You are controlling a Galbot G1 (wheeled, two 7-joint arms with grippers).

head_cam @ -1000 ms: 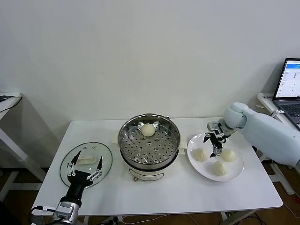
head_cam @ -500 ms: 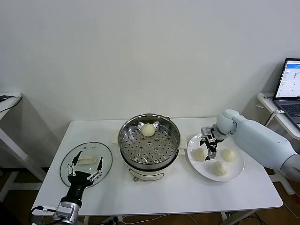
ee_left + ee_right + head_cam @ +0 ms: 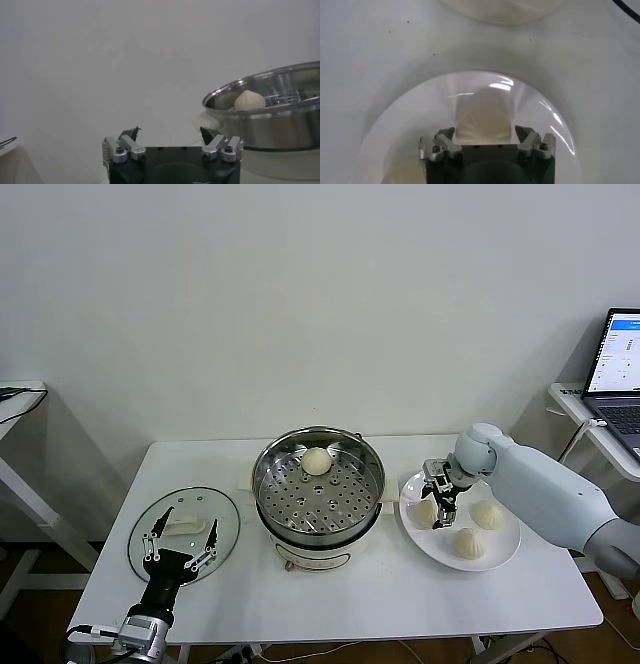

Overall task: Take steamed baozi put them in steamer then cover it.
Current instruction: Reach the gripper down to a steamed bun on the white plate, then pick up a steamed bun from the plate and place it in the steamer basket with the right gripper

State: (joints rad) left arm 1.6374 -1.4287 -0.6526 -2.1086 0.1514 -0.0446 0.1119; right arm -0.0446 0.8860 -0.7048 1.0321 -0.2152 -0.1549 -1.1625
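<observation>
The steel steamer (image 3: 264, 484) stands mid-table with one baozi (image 3: 316, 461) on its perforated tray. Three more baozi lie on the white plate (image 3: 506, 550) to its right: one (image 3: 424, 512) at the plate's left side, one (image 3: 488, 515) at the right and one (image 3: 466, 543) at the front. My right gripper (image 3: 438, 502) is down over the left one, open, a finger on each side; in the right wrist view that baozi (image 3: 484, 115) sits between the tips of the gripper (image 3: 484, 132) with slim gaps. The glass cover (image 3: 226, 510) lies flat at the table's left. My left gripper (image 3: 184, 530) hovers open over it, holding nothing.
A laptop (image 3: 620, 369) sits on a side table at far right, and another table's corner (image 3: 15, 394) shows at far left. The steamer (image 3: 280, 125) with its baozi (image 3: 249, 100) lies beyond my left gripper (image 3: 170, 132) in the left wrist view.
My right gripper has moved left across the plate and come down around the left baozi, its fingers still open. The left arm has not moved.
</observation>
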